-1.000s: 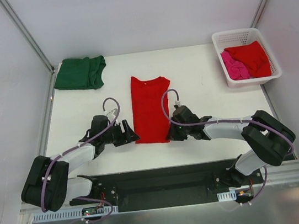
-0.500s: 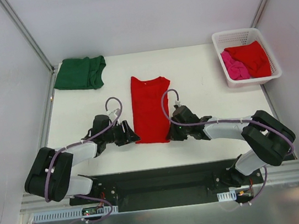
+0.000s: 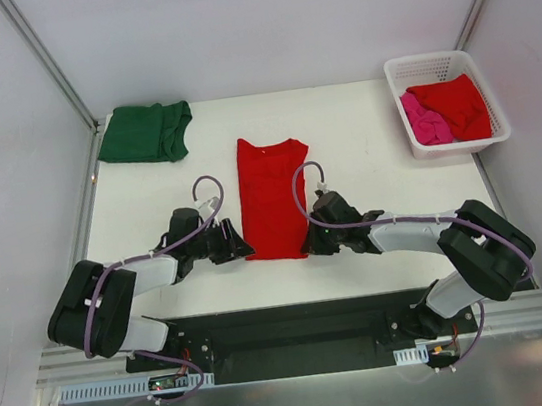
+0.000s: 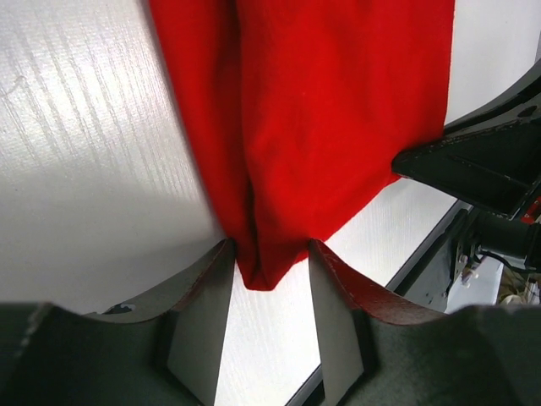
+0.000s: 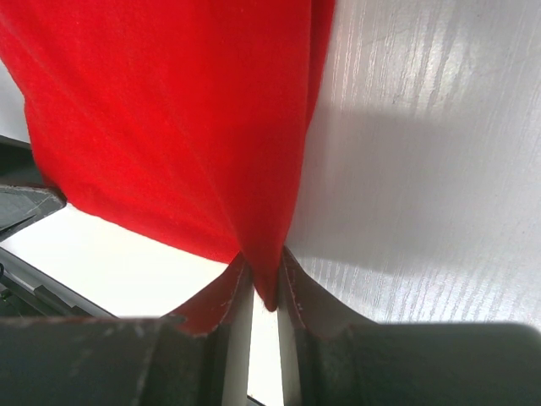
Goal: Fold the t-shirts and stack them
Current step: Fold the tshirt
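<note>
Closing around the near-left hem corner of the red t-shirt (image 3: 272,198), the left claw (image 3: 240,247) has narrowed over the last second. Its jaws now straddle the cloth with a little gap, not yet pinching. The right claw (image 3: 313,241) stays clamped on the near-right corner. The shirt lies flat mid-bench (image 3: 376,158), its sides folded in. With both corners nearly secured, carrying the hem up toward the collar looks like the coming fold. A dark green t-shirt (image 3: 147,132) lies folded at the far-left corner. The white basket (image 3: 460,146), far right, holds a second red t-shirt (image 3: 457,104) and a pink t-shirt (image 3: 424,123), both crumpled.
</note>
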Controlling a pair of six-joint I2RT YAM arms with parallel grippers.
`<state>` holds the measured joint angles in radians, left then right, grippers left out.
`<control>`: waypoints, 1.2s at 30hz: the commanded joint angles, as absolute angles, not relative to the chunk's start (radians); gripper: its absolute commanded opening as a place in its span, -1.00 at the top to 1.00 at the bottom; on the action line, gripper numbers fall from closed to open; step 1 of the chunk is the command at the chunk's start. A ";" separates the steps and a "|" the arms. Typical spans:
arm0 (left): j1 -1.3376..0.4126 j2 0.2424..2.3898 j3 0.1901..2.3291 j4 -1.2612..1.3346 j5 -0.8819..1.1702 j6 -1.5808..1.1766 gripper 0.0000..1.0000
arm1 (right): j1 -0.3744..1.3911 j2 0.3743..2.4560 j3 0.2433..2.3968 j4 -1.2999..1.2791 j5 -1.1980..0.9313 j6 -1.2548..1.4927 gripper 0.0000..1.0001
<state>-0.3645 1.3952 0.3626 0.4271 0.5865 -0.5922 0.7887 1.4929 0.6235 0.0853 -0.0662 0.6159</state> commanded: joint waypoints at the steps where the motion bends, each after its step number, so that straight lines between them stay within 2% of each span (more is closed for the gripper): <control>1: -0.360 1.434 0.350 0.402 0.583 -0.583 0.26 | 0.785 1.499 0.632 0.026 -0.048 0.594 0.65; 3: -0.359 1.436 0.350 0.405 0.586 -0.583 0.34 | 0.784 1.497 0.632 0.026 -0.048 0.595 0.64; 6: -0.359 1.436 0.348 0.405 0.586 -0.583 0.58 | 0.782 1.500 0.634 0.026 -0.049 0.595 0.70; 7: -0.360 1.437 0.348 0.405 0.587 -0.583 0.75 | 0.784 1.502 0.637 0.026 -0.049 0.594 0.73; 10: -0.360 1.439 0.351 0.405 0.588 -0.584 1.00 | 0.782 1.506 0.643 0.025 -0.054 0.591 0.95; 19: -0.362 1.415 0.394 0.335 0.598 -0.581 1.00 | 0.784 1.476 0.655 0.005 -0.049 0.566 0.99; 26: -0.367 1.224 0.492 0.117 0.545 -0.525 1.00 | 0.784 1.355 0.733 -0.214 0.053 0.470 0.98; 36: -0.367 1.190 0.630 0.040 0.538 -0.520 1.00 | 0.781 1.324 0.877 -0.348 0.112 0.396 0.98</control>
<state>-0.3672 1.2053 0.5816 0.0986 0.5697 -0.5526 0.7895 1.3411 0.8207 -0.2321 0.0422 0.4515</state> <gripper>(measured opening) 0.011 0.031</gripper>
